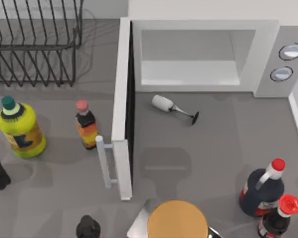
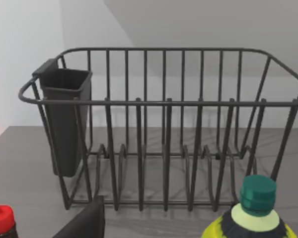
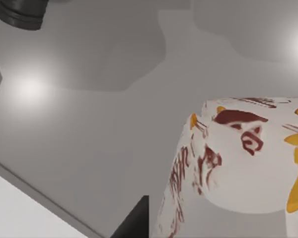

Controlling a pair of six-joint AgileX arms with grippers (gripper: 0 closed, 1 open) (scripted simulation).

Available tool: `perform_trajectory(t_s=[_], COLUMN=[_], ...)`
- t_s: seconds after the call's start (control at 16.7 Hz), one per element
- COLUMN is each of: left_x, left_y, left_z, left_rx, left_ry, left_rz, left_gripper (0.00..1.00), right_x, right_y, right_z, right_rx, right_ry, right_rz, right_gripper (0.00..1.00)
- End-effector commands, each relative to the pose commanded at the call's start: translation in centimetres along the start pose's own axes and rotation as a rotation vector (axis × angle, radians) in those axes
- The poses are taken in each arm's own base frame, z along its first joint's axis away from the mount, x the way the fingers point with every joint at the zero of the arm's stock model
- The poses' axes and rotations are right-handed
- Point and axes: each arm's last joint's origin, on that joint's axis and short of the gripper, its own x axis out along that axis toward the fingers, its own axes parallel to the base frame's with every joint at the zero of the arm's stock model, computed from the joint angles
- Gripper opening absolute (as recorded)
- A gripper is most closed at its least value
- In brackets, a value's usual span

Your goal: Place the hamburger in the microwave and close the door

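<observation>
The microwave (image 1: pixel 266 54) is seen at the back of the counter (image 1: pixel 213 148), w/ two round dials on its grey side panel. The door (image 1: pixel 122 99) is swung wide open on the left of the hole & sticks out toward the front, w/ its white bar handle (image 1: pixel 105 163) facing left. The hamburger (image 3: pixel 238 163), cream w/ red & orange marks, is seen very close in the right wrist view, above the grey counter & just beside a dark bit of the right claw (image 3: pixel 135 219). It is not yet in the microwave. Whether that claw is open or shut can't be told, nor if the hamburger is held. A wine glass (image 1: pixel 173 107) is lying on its side in front of the microwave. A wire rack (image 2: pixel 164 129) is seen in the left wrist view, w/ a yellow bottle (image 1: pixel 20 129) near it. The left claw (image 2: pixel 84 220) is parked by the rack, at the left; its state can't be told either. A big orange disc (image 1: pixel 178 219) is seen at the front edge.
</observation>
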Motion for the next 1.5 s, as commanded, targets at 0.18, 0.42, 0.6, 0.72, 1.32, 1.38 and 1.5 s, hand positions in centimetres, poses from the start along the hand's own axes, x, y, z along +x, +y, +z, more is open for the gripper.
perform_trajectory(t_s=[0.18, 0.42, 0.6, 0.72, 1.32, 1.38, 1.5], left_x=[0.0, 0.0, 0.0, 0.0, 0.0, 0.0, 0.0], left_y=[0.0, 0.0, 0.0, 0.0, 0.0, 0.0, 0.0], left_z=[0.0, 0.0, 0.0, 0.0, 0.0, 0.0, 0.0], left_rx=[0.0, 0.0, 0.0, 0.0, 0.0, 0.0, 0.0], left_ry=[0.0, 0.0, 0.0, 0.0, 0.0, 0.0, 0.0], left_rz=[0.0, 0.0, 0.0, 0.0, 0.0, 0.0, 0.0], left_gripper=[1.0, 1.0, 1.0, 1.0, 1.0, 1.0, 1.0], right_x=[0.2, 1.1, 2.6, 3.9, 9.5, 9.9, 10.8], right_y=[0.0, -1.6, -3.7, -4.8, 5.6, 7.7, 11.4], right_z=[0.0, 2.2, 6.4, 10.5, 33.9, 35.1, 36.8], right_rx=[0.002, 0.022, 0.074, 0.128, 0.55, 0.585, 0.639], right_ry=[0.0, 0.028, 0.036, -0.002, -0.856, -0.939, -1.069], right_rz=[0.005, -0.061, -0.194, -0.322, -0.645, -0.615, -0.547], right_gripper=[0.0, 0.0, 0.0, 0.0, 0.0, 0.0, 0.0])
